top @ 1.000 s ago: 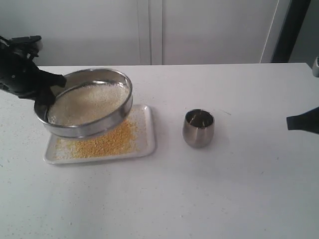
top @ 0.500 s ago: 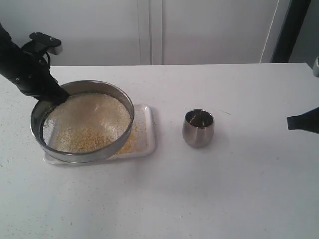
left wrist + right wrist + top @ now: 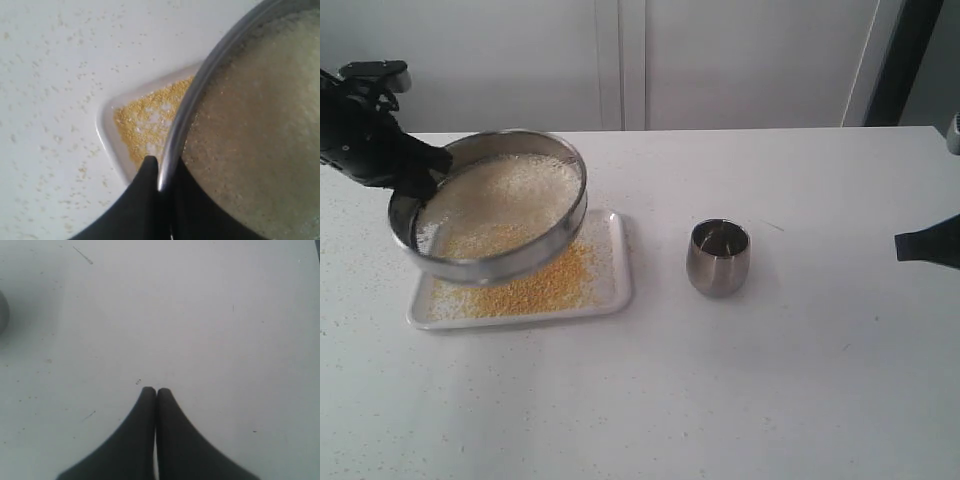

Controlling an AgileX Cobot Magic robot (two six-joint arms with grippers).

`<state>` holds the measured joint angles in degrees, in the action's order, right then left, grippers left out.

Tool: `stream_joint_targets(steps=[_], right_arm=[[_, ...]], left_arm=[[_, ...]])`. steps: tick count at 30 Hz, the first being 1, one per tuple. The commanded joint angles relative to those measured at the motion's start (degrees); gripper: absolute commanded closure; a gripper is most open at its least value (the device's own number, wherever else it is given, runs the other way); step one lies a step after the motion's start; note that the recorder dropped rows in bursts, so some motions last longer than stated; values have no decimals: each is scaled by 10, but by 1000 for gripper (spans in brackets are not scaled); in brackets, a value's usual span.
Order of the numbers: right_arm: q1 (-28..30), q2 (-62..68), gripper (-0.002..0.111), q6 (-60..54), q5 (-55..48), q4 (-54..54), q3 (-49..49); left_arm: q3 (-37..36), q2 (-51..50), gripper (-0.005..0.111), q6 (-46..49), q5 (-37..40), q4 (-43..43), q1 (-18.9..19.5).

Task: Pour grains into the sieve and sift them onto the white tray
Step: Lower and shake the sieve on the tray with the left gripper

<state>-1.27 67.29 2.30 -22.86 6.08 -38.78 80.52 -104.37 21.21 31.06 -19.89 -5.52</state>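
**Left fingers (image 3: pixel 142 195) pinched on the sieve rim, sieve back up off the tray**

So the two black fingers of the left gripper (image 3: pixel 160 172) are nearly together, one inside and one outside the thin metal rim of the wide round stainless-steel sieve (image 3: pixel 200 85) with the mesh bottom. In the exterior view the left gripper (image 3: pixel 428 163) has that rim at the sieve's far-left side.

What changed: half a second ago the sieve (image 3: pixel 505 262) sat low and about level, covering most of the flat rectangular white tray (image 3: pixel 616 282). Now it's lifted and tipped, near wall showing, and it hangs over the tray's back-left part without touching it. Pretty much the same pose as a full second ago. The left gripper itself has hardly changed place.

Grains (image 3: pixel 510 185): the pale rice-like stuff is spread across the mesh inside the sieve, and a band of fine golden-yellow granules (image 3: pixel 535 285) lies on the tray along its front half. The left wrist view shows the same yellow granules (image 3: pixel 145 125) in a tray corner (image 3: pixel 106 131) right beside the rim.

The small rounded steel cup (image 3: pixel 718 258) stands upright on the white table (image 3: pixel 720 400), well right of the tray, same spot as before. The right gripper (image 3: pixel 900 243) hasn't budged either. In its wrist view its fingers (image 3: pixel 145 410) are pressed together, holding nothing, over bare table.
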Motion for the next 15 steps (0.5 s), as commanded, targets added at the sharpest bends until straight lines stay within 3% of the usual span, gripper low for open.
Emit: stream_joint_targets(steps=[1, 3, 4, 7, 8, 12, 13, 15], right_arm=[[3, -3, 108, 1, 4, -1, 2], [3, -3, 108, 1, 4, -1, 2], [3, -3, 108, 1, 4, -1, 2], [3, -3, 108, 1, 4, -1, 2], [3, -3, 108, 1, 3, -1, 2], [3, -3, 108, 1, 3, -1, 2], [3, -3, 108, 1, 3, -1, 2], [3, -3, 108, 1, 3, -1, 2]], left_arm=[[3, 10, 107, 161, 89, -5, 3], [3, 10, 107, -156, 37, -19, 33], [3, 10, 107, -140, 36, -20, 37], [3, 11, 107, 171, 110, -13, 18], [3, 11, 107, 196, 125, -13, 15], [3, 10, 107, -86, 52, -24, 19], [3, 10, 107, -91, 44, -24, 17], [3, 10, 107, 31, 52, -7, 6]])
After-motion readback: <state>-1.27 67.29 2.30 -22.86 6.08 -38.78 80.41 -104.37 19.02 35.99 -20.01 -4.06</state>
